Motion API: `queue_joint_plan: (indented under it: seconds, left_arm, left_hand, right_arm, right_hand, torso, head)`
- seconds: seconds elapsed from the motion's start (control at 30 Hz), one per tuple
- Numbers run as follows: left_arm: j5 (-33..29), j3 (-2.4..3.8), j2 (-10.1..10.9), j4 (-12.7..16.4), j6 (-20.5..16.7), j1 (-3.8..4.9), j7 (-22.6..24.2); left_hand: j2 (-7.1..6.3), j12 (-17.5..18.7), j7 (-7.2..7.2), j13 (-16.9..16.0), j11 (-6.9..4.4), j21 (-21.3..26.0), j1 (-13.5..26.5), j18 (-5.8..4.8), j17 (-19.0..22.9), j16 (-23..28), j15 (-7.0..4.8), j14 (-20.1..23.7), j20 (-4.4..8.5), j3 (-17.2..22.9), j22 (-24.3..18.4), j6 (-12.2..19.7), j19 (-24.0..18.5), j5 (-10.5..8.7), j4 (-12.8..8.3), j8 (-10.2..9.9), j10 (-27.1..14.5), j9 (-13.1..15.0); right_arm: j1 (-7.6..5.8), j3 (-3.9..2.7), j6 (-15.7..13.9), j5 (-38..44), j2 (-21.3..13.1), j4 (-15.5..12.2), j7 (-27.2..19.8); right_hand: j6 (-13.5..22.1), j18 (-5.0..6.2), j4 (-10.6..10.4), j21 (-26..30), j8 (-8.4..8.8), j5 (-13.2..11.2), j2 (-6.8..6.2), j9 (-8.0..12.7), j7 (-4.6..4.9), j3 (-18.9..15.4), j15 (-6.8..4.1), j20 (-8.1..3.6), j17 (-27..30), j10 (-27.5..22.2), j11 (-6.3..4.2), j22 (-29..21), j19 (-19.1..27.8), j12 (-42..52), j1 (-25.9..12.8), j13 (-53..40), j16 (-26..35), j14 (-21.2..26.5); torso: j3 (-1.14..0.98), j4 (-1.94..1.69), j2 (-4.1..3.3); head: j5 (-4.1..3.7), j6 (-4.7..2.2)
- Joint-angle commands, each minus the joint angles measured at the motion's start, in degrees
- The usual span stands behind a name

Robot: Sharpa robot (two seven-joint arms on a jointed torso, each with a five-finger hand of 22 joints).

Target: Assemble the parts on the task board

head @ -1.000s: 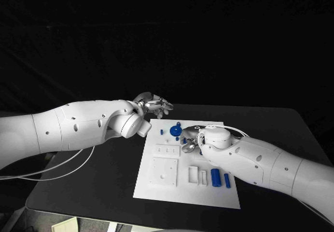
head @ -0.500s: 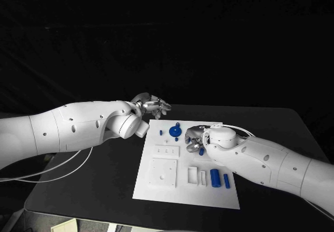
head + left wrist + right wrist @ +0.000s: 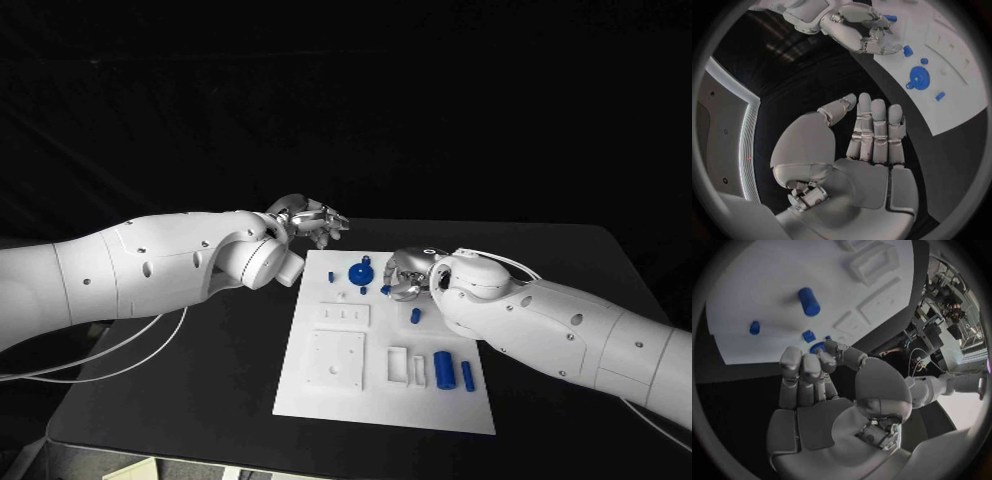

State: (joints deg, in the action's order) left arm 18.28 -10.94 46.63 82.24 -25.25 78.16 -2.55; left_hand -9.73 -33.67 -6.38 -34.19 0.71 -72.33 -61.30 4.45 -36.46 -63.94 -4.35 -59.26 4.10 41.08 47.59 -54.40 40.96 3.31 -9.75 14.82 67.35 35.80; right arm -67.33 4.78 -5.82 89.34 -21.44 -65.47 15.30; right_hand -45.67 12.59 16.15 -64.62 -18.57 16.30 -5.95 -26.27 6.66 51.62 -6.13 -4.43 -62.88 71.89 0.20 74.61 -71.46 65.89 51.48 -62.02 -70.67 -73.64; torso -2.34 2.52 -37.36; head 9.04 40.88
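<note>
- The task board [image 3: 335, 395] lies flat in the middle of the black table [image 3: 562, 250], a white plate with raised white frames and small recesses.
- Small blue parts sit at the board's far end: a round disc-shaped part [image 3: 362, 271] just beside the right hand's fingertips, a small peg [image 3: 332, 275] on the disc's other side, and a tiny piece [image 3: 365, 291] close by.
- A short blue part [image 3: 415, 315] lies on the board just below the right hand's fingers, apart from them.
- Two blue cylinders, a thick cylinder [image 3: 444, 366] and a thin cylinder [image 3: 467, 376], lie well away from both hands' fingers, at the board's near right side under the right forearm.
- The right hand [image 3: 408, 274] hovers over the board's far right part; its fingers [image 3: 803, 371] lie side by side, slightly bent, holding nothing.
- The left hand [image 3: 309, 218] hangs past the board's far left corner, over the table; its fingers [image 3: 877, 127] are straight, close together, the thumb apart, nothing in them.
- The board's blue parts lie well beyond the left fingertips.
</note>
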Motion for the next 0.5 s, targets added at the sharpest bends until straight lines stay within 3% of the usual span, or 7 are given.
queue_joint_plan:
  seconds: [0.03, 0.1, 0.2, 0.3, 0.37, 0.47, 0.5]
  left_arm:
    - [0.1, 0.04, -0.1, 0.0, 0.6, 0.13, 0.8]
    - [0.1, 0.04, -0.2, -0.1, 0.7, 0.13, 0.9]
    - [0.1, 0.04, -0.2, -0.1, 0.7, 0.13, 1.0]
    - [0.1, 0.04, -0.2, -0.2, 0.7, 0.13, 1.2]
    - [0.1, 0.04, -0.3, -0.3, 0.8, 0.13, 1.2]
    - [0.3, 0.04, -0.5, -0.4, 0.6, 0.13, 0.9]
    - [0.3, 0.04, -0.6, -0.5, 0.6, 0.13, 0.9]
  left_hand:
    - [-0.31, 0.4, -0.57, 0.0, 0.08, 0.3, -0.3, -0.53, -0.1, 0.4, -0.06, 0.2, 5.81, -0.1, -0.1, 0.0, -0.3, -0.12, 0.3, 0.3, -0.1, -0.1]
    - [-0.31, 0.4, -0.57, 0.0, 0.08, 0.3, -0.3, -0.53, -0.1, 0.4, -0.06, 0.2, 5.81, -0.1, -0.1, 0.0, -0.3, -0.12, 0.3, 0.3, -0.1, -0.1]
    - [-0.32, 0.4, -0.57, 0.0, 0.08, 0.3, -0.4, -0.53, -0.1, 0.4, -0.05, 0.2, 5.81, -0.1, -0.1, 0.0, -0.3, -0.12, 0.3, 0.3, -0.1, -0.1]
    - [-0.35, 0.4, -0.57, 0.0, 0.08, 0.3, -0.4, -0.53, -0.1, 0.4, -0.05, 0.2, 5.81, -0.1, -0.1, 0.0, -0.3, -0.12, 0.2, 0.3, -0.1, -0.1]
    - [-0.39, 0.4, -0.57, 0.0, 0.09, 0.3, -0.4, -0.53, -0.1, 0.4, -0.05, 0.2, 5.81, -0.1, -0.1, 0.0, -0.3, -0.14, 0.2, 0.3, -0.1, -0.1]
    - [-0.47, 0.5, -0.58, 0.0, 0.1, 0.3, -0.4, -0.53, -0.1, 0.4, -0.04, 0.3, 5.8, -0.1, -0.1, 0.0, -0.4, -0.16, 0.2, 0.3, -0.1, -0.1]
    - [-0.49, 0.5, -0.58, 0.0, 0.1, 0.3, -0.4, -0.53, -0.1, 0.4, -0.03, 0.3, 5.79, -0.2, -0.1, 0.0, -0.4, -0.16, 0.1, 0.3, -0.1, -0.1]
  right_arm:
    - [-0.02, -0.3, -10.5, -2.1, 0.0, 1.2, -4.2]
    - [-0.02, -0.45, -12.7, -1.8, 0.1, 1.9, -4.3]
    - [-0.01, -0.5, -13.2, -0.3, 0.6, 3.6, -3.3]
    - [0.0, -0.49, -13.1, 2.2, 1.9, 6.1, -1.6]
    - [0.13, -0.46, -13.0, 2.5, 2.7, 7.6, -0.9]
    - [0.61, -0.36, -12.4, 3.2, 3.8, 9.4, -0.2]
    - [0.83, -0.33, -12.1, 3.2, 4.2, 9.9, -0.2]
  right_hand:
    - [-1.5, 2.41, 0.1, -0.1, -0.6, -1.3, -1.69, -0.1, 0.31, -2.5, 0.56, -0.42, -0.1, 0.2, 0.33, -0.1, -0.3, 0.4, 1.0, -0.3, -0.1, -0.1]
    - [-2.6, 2.41, 0.3, -0.1, -0.96, -2.5, -2.95, -0.2, 0.62, -5.1, 0.83, -0.57, -0.1, 0.4, 0.65, -0.1, -0.4, 0.7, 1.9, -0.6, -0.2, -0.2]
    - [-3.7, 2.41, 0.3, -0.1, -1.22, -4.5, -4.27, -0.2, 0.82, -7.6, 1.02, -0.69, -0.2, 0.4, 0.85, -0.1, -0.3, 0.9, 2.9, -0.8, -0.2, -0.2]
    - [-4.5, 2.41, 0.3, 0.2, -1.04, -10.3, -5.88, -0.1, 1.05, -10.5, 1.26, -0.63, -0.2, -0.5, 0.9, -0.2, 0.3, 0.3, 4.4, -0.3, 0.0, 0.2]
    - [-4.5, 2.41, 0.3, 0.3, -0.88, -12.3, -7.07, 0.0, 1.0, -11.9, 1.2, -0.53, -0.2, -1.1, 1.03, -0.2, 0.6, -0.1, 4.3, 0.0, 0.1, 0.4]
    - [-4.4, 2.41, 0.3, 0.3, -0.76, -13.0, -7.58, 0.0, 1.03, -12.6, 1.22, -0.48, -0.2, -1.4, 1.04, -0.2, 0.8, -0.3, 4.1, 0.1, 0.2, 0.6]
    - [-4.4, 2.4, 0.3, 0.5, -0.73, -13.4, -8.39, 0.0, 1.03, -13.4, 1.23, -0.4, -0.2, -1.8, 1.07, -0.2, 1.1, -0.4, 3.5, 0.1, 0.4, 0.8]
  torso:
    - [0.03, -0.07, 0.0]
    - [0.09, -0.15, -0.05]
    - [0.07, -0.21, -0.06]
    - [0.1, -0.19, -0.07]
    - [0.11, -0.19, -0.08]
    - [0.13, -0.28, -0.09]
    - [0.13, -0.31, -0.1]
  head:
    - [-0.17, -0.11]
    - [-0.3, -0.24]
    - [-0.3, -0.28]
    - [-0.38, -0.41]
    - [-0.41, -0.52]
    - [-0.49, -0.61]
    - [-0.5, -0.62]
